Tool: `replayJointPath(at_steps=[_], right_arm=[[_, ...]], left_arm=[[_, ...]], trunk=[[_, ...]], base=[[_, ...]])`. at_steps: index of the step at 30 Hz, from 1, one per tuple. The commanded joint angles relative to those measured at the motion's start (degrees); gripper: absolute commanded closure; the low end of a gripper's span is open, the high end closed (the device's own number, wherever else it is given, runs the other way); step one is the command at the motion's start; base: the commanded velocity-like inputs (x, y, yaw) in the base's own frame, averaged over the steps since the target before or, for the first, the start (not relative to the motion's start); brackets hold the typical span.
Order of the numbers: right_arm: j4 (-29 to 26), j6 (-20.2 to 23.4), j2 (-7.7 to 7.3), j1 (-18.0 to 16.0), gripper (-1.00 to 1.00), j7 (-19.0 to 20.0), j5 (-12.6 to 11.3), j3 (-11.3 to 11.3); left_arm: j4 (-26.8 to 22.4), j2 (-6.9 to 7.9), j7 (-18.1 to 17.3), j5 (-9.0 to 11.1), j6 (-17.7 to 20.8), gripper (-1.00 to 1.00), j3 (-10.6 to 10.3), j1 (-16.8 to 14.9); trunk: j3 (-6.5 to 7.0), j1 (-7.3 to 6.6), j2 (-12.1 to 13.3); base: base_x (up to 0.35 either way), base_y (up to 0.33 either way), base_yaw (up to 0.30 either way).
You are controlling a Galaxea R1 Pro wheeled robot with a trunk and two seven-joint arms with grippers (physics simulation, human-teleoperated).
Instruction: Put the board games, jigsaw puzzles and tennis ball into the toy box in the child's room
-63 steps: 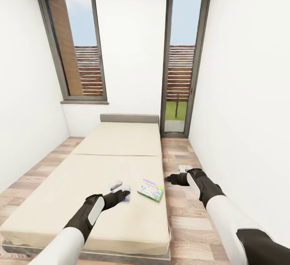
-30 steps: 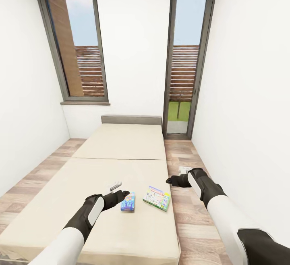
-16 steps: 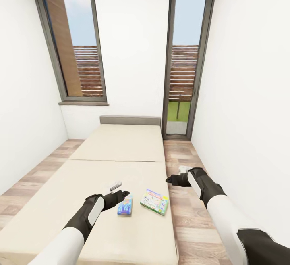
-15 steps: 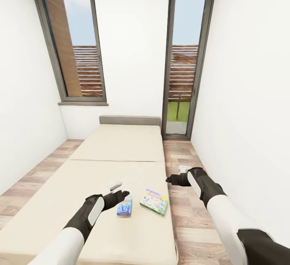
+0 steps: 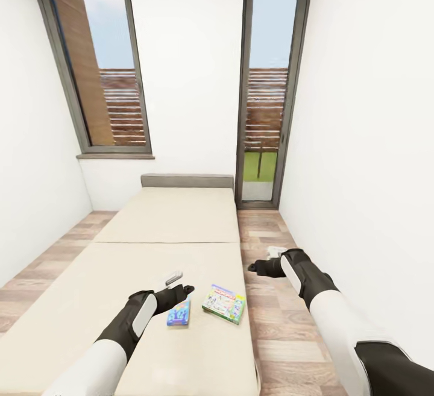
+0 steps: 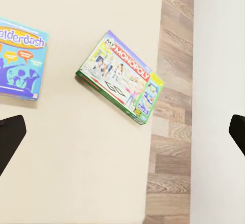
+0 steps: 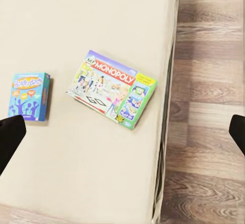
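"MY MONOPOLY" on green board game [image 7: 111, 89], "Balderdash" on blue board game [image 6: 19, 59]

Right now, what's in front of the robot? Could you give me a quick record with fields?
place: bedroom, wood floor, two tall windows
bed: beige, straight ahead
blue Balderdash box: flat on bed, beside left gripper
Monopoly box: flat near the bed's right edge
boxes: apart, not touching
right gripper: over the floor
grippers: both open, holding nothing
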Motion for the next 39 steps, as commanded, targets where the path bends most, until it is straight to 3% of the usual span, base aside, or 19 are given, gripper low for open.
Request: replayJointPath(at_steps=[1,2,3,9,22,39], right_arm=[[-0.08,0.66,-0.02,-0.11,-1.00,-0.13,-0.41,-0.05],[-0.10,1.18,-0.10,-0.21,-1.00,-0.13,-0.41,-0.06],[-1.16,4.86,-0.64,-0.73,-1.00,-0.14,-0.41,-0.16],[-1.77,5.46,-0.73,-0.76,-1.00,-0.18,-0.41,-0.24],[-2.05,5.70,-0.76,-0.39,-1.00,-0.16,-0.36,-0.20],[-2.35,5.73,-0.84,0.00,-1.00,0.16,-0.39,-0.14]], left_arm=[[0.08,-0.11,-0.04,0.09,0.46,-1.00,0.45,-0.14],[0.24,-0.14,0.16,0.10,0.47,-1.00,0.45,-0.24],[1.20,0.09,3.77,0.15,0.11,-1.00,0.89,-1.93],[0.52,0.23,5.81,0.51,0.31,-1.00,2.81,-4.73],[-1.35,0.13,6.64,0.29,0.01,-1.00,3.06,-4.67],[-1.39,0.18,6.46,0.15,-1.94,-1.00,3.08,-3.72]], trunk=[[-0.07,0.01,-0.05],[-0.07,0.01,-0.05],[-0.07,0.01,-0.05],[-0.08,0.01,-0.05],[-0.37,0.01,-0.05],[-0.46,0.01,-0.05]], base=[[0.003,-0.002,-0.136],[0.003,-0.002,-0.165],[0.000,0.000,-0.273],[0.000,0.000,-0.281],[0.129,0.000,-0.230],[0.211,0.000,-0.038]])
